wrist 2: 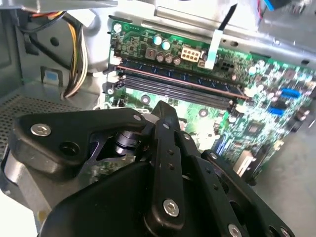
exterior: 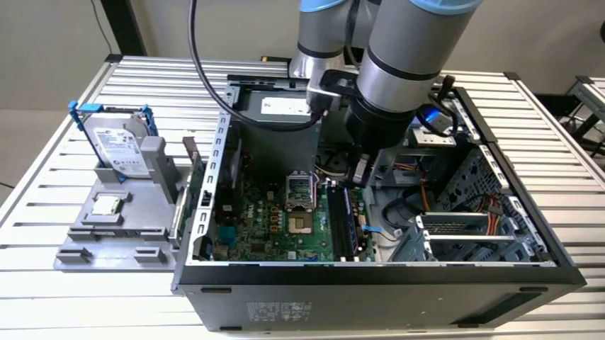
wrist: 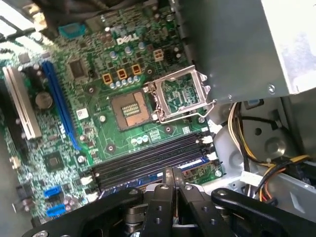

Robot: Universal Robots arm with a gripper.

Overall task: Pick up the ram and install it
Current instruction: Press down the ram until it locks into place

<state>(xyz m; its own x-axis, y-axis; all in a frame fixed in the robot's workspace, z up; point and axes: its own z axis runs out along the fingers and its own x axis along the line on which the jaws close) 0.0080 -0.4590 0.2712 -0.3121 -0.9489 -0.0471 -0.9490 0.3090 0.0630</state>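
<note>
Now end effector (wrist: 173, 185) closed, empty, just above memory slots (wrist: 148, 160) on motherboard (wrist: 98, 98); ram (wrist 2: 180, 81) seated in slot.

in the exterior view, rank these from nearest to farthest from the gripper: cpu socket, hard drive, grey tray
1. The cpu socket, on the motherboard just toward the exterior view's left of the gripper.
2. The hard drive, standing upright outside the case, far to the exterior view's left.
3. The grey tray, at the table's near left corner.

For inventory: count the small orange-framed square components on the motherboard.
3, in one row beside the square processor socket: first, second, third. More may be hidden.
</note>
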